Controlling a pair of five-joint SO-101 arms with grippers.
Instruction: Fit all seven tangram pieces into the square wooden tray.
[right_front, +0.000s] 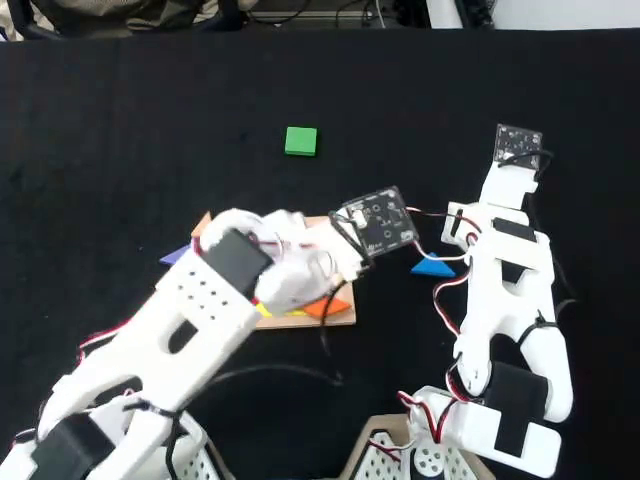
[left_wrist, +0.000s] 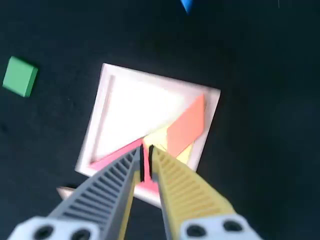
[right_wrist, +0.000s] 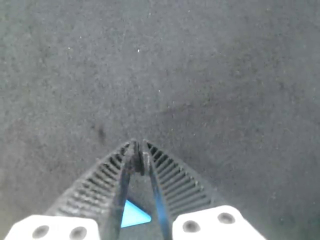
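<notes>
Tray (left_wrist: 100, 117) partly filled: orange piece (left_wrist: 187, 127), yellow piece (left_wrist: 159, 138), pink piece (left_wrist: 117, 155) seated; green square (left_wrist: 20, 76), blue triangle (right_front: 432, 266), purple piece (right_front: 175, 256) left on the counter (right_front: 120, 120). Left gripper (left_wrist: 145, 152) and right gripper (right_wrist: 137, 150) both closed, empty

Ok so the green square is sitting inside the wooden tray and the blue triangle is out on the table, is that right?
Not quite. The green square lies on the bare table, apart from the wooden tray, as the high view shows. The blue triangle is out on the table, yes.

Even room light — tray (left_wrist: 150, 100) glares white in left wrist view; black cloth (right_front: 120, 120) swallows shadows.
</notes>
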